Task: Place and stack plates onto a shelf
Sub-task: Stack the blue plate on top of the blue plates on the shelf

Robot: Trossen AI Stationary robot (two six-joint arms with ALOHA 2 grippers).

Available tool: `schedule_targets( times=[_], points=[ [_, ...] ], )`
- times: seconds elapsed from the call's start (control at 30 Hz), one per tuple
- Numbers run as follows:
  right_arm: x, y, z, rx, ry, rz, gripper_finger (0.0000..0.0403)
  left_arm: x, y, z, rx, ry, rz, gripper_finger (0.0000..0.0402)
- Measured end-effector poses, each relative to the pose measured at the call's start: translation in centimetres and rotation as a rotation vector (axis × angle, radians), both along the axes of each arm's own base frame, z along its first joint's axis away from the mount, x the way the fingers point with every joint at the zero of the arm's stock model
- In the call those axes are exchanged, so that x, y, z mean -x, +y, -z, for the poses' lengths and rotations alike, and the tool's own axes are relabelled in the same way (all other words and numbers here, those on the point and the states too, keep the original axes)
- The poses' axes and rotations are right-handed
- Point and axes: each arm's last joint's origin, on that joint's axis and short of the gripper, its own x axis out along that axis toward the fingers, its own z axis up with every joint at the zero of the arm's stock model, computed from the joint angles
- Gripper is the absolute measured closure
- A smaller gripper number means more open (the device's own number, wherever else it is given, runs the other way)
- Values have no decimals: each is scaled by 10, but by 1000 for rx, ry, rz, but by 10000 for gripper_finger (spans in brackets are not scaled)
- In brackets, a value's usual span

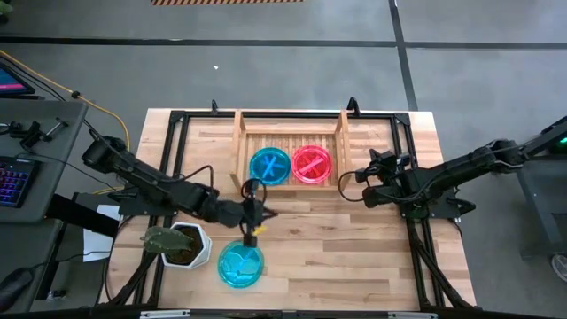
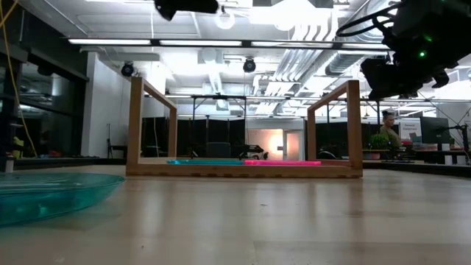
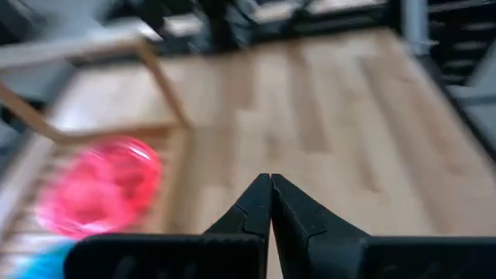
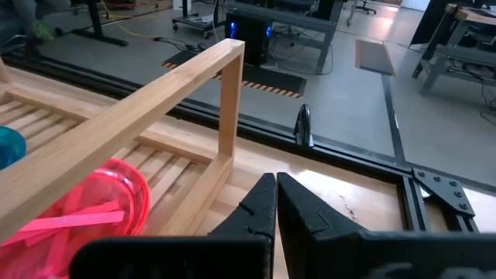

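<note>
Shelf: a light wooden rack [image 1: 291,146] is seen standing at the far middle of the tabletop [image 1: 354,257], with a slatted base and raised side rails (in the low view its two end frames [image 2: 243,168] rise above the base).
Plates on shelf: a teal plate [image 1: 270,166] and a pink plate [image 1: 312,164] are seen lying side by side on the slats, the teal one to the left; it cannot be told whether each is a single plate or a stack. In the low view they show as thin teal [image 2: 204,161] and pink [image 2: 283,162] bands along the base.
Plate off shelf: one more teal plate [image 1: 240,264] lies flat on the tabletop near the front edge, well apart from the shelf (its rim [image 2: 51,195] fills the near left of the low view).
Left gripper: the left gripper [image 1: 254,215] is held over bare tabletop between the shelf and the front teal plate, nothing held; in the left wrist view its fingers [image 3: 252,205] are pressed together at the tips (that view is blurred).
Right gripper: the right gripper [image 1: 348,184] is held just beside the shelf's right end, near the pink plate [image 4: 85,209], fingers [image 4: 260,203] closed together and empty.
Pot: a white hexagonal pot [image 1: 182,246] with a plant stands just left of the front teal plate.
Room: a keyboard [image 1: 12,181] lies on a side desk at left.
</note>
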Motion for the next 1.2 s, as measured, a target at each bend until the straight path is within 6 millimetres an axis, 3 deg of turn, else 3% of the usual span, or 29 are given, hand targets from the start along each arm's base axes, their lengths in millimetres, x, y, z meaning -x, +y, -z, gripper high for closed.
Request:
schedule_targets(
  times=[0.2, 0.5, 0.8, 1.2],
  points=[
    [-1, 0, 0, -25, -4, -6, 403, 7, -16, 17, 177, 173, 111, 369],
    [-3, 1, 0, -33, -26, -8, 403, -16, -26, 81, 237, 518, 281, 286],
    [-6, 2, 2, -36, -18, -10, 403, -36, -29, 79, 76, 651, 430, 222],
    [-8, 2, 7, -42, 17, -16, 403, -44, -28, 114, -60, 765, 611, 206]
  ],
)
